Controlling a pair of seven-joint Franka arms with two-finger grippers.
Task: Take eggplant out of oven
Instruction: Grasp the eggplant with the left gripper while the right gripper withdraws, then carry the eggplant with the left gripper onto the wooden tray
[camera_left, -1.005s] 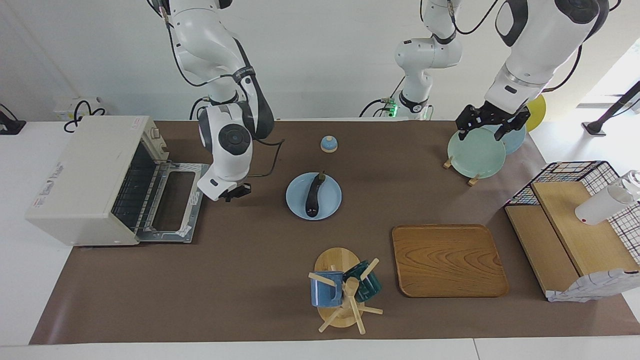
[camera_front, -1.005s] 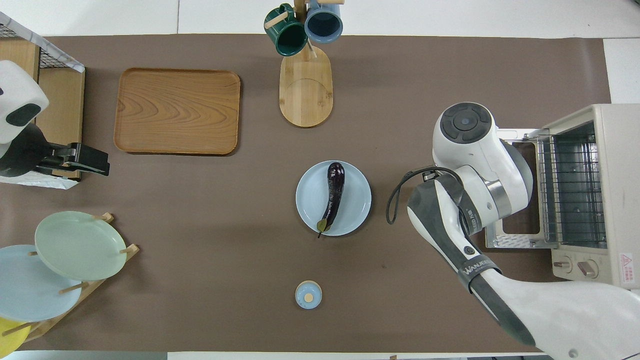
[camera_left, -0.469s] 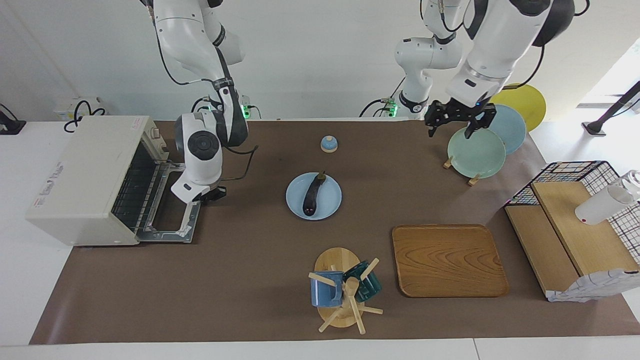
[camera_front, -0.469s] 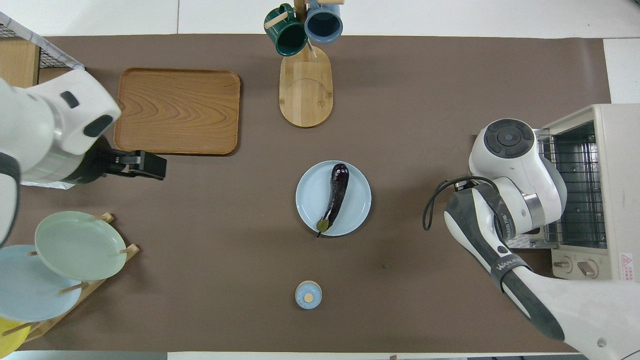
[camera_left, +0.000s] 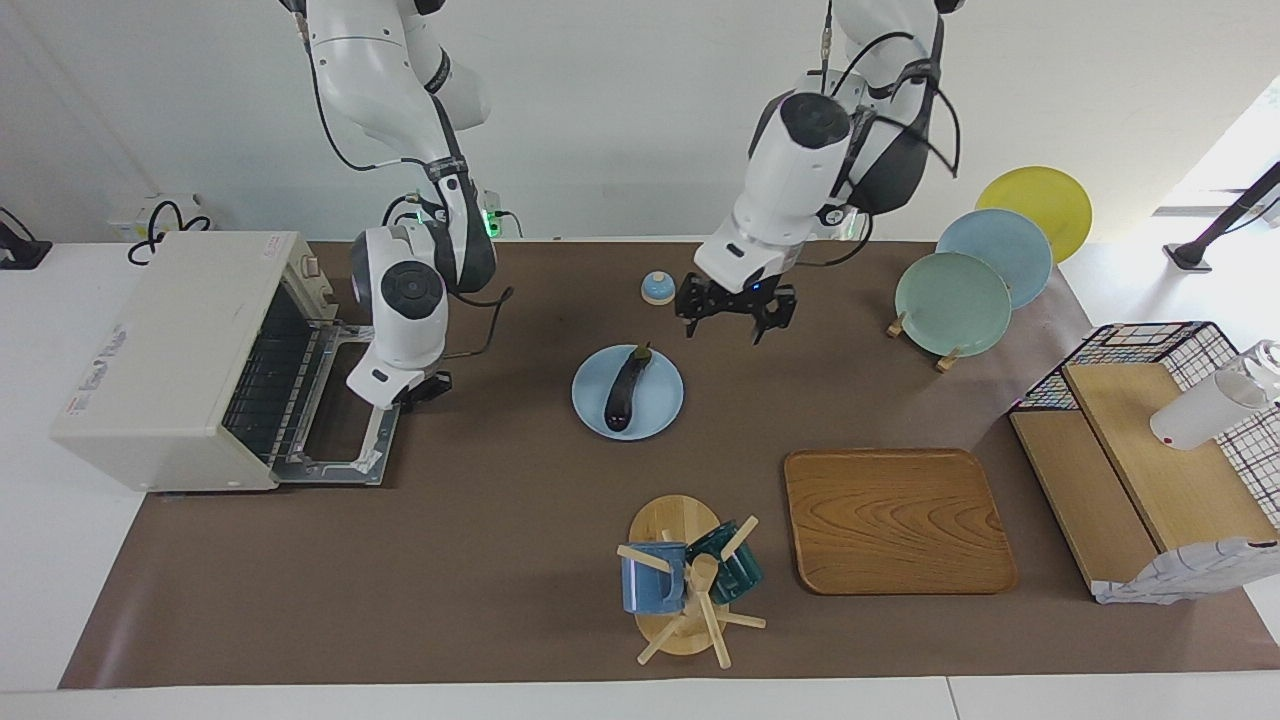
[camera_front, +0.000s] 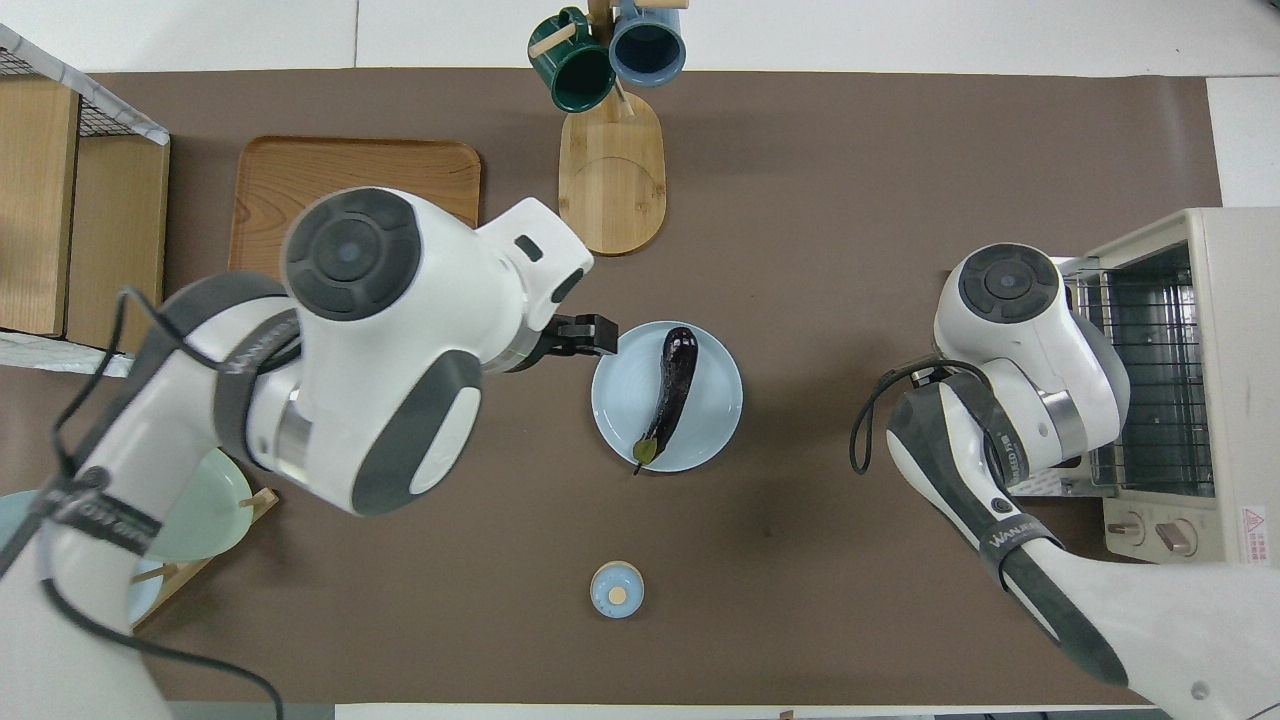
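At the left of the facing view the toaster oven (camera_left: 190, 360) stands with its glass door (camera_left: 345, 405) dropped flat onto the tabletop (camera_left: 480, 560) and its wire rack bare, so nothing is left inside to fetch; the right end effector (camera_left: 420, 388) hangs over the door's edge, probably placed to lift it shut, though whether its fingers are apart I cannot tell; at centre frame the eggplant (camera_left: 626, 388) lies lengthwise on a pale blue plate (camera_left: 590, 385), stem toward the robots, already out of the oven and resting free; just up and right of it the left end effector (camera_left: 736, 318) hovers over bare tabletop beside the plate, fingers spread wide and holding nothing, seemingly lining up on the eggplant.
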